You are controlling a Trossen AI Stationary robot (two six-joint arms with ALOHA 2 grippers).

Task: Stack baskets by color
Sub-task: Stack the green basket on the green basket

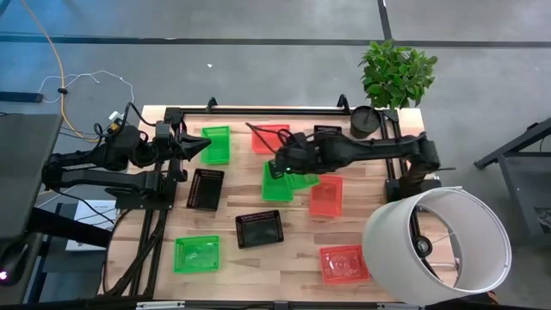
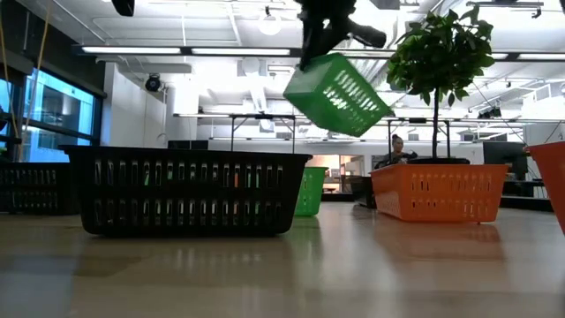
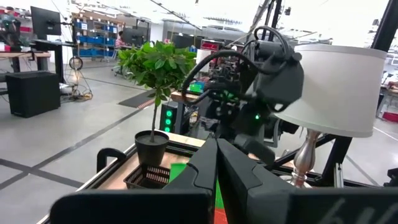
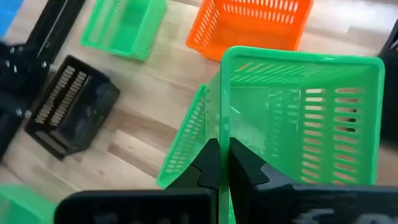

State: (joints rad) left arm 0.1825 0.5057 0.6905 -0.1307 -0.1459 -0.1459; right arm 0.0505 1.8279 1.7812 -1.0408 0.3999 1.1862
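Observation:
My right gripper (image 1: pixel 277 166) reaches over the table's middle, shut on a bright green basket (image 2: pixel 340 93) that hangs tilted in the air. Other baskets rest on their bottoms on the table: green ones (image 1: pixel 215 145) (image 1: pixel 196 254), red ones (image 1: pixel 269 138) (image 1: pixel 325 195) (image 1: pixel 344 263), black ones (image 1: pixel 205 188) (image 1: pixel 259 229). My left gripper (image 1: pixel 205 146) waits shut and level at the far left, above the green basket there, touching nothing. My right gripper pinches one side wall of the green basket at its rim (image 4: pixel 219 127), one finger inside the basket and one outside. The fingers slant down from above. The basket is lifted clear of the table and hangs tilted below the fingers, as the low view shows.
A round black plant pot (image 1: pixel 366 120) with a green plant stands at the far right corner. A large white lampshade (image 1: pixel 435 241) covers the near right corner. Another black basket (image 1: pixel 327 131) lies near the far edge under the right arm.

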